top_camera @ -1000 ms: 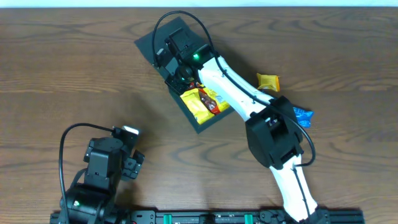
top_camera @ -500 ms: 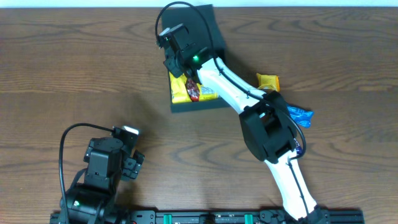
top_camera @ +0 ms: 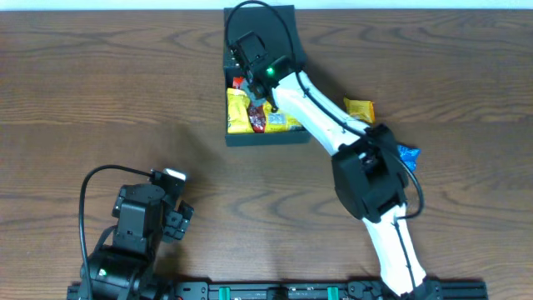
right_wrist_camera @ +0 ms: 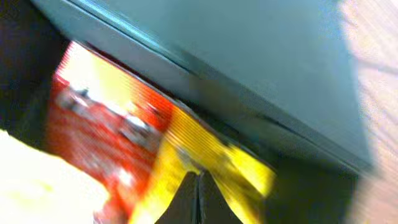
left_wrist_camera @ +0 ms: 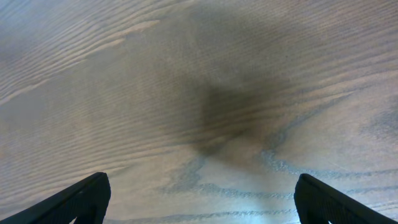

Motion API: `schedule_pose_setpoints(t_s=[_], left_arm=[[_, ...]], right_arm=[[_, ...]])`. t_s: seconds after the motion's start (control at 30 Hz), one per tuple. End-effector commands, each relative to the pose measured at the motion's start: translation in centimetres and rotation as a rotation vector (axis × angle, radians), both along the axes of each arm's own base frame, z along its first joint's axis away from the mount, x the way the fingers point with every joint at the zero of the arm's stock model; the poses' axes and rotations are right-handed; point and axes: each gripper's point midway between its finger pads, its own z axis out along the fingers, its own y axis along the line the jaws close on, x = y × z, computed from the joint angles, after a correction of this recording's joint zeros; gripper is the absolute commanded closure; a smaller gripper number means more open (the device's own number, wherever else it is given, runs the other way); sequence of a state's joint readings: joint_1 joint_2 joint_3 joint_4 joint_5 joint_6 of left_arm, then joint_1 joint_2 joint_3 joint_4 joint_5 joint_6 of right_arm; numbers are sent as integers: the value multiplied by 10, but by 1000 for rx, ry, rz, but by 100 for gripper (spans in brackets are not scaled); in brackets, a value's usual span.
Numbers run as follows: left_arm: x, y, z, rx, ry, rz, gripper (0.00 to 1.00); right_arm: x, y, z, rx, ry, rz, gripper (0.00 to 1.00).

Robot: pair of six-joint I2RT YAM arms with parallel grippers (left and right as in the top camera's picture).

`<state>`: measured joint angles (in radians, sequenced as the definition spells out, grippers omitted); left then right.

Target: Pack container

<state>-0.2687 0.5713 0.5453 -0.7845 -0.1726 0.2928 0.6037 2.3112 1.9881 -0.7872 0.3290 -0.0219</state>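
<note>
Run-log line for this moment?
right gripper: shut, over container | container: open, snack packets inside | left gripper: open, above table | orange packet, blue packet: outside

No text, brand, number or sign can be read. Print on the yellow and red snack packets [top_camera: 240, 117] in the box [top_camera: 266, 139] is too small from overhead and blurred in the right wrist view. Nothing legible is seen on the orange packet [top_camera: 360, 109] or the blue packet [top_camera: 407, 154].
</note>
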Motion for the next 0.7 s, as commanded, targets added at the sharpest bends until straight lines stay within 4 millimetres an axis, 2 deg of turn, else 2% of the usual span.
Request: schedule_pose_setpoints(t_s=[0.0, 0.07, 0.17, 0.27, 0.4, 0.57, 0.67], left_arm=[[0, 4, 1, 17, -4, 7, 5], [0, 4, 1, 17, -4, 7, 5], [0, 4, 1, 17, -4, 7, 5], [0, 4, 1, 17, -4, 7, 5], [0, 4, 1, 17, -4, 7, 5], [0, 4, 1, 17, -4, 7, 5], [0, 4, 1, 17, -4, 7, 5]], right_arm=[[-2, -17, 31, -24, -48, -91, 99], [-7, -20, 33, 7, -38, -146, 99], [-26, -16, 41, 44, 33, -117, 99], [-47, -26, 47, 28, 87, -150, 99], [-64, -37, 35, 53, 104, -182, 99], [-90, -30, 18, 215, 170, -136, 99], [-100, -34, 7, 217, 201, -158, 99]])
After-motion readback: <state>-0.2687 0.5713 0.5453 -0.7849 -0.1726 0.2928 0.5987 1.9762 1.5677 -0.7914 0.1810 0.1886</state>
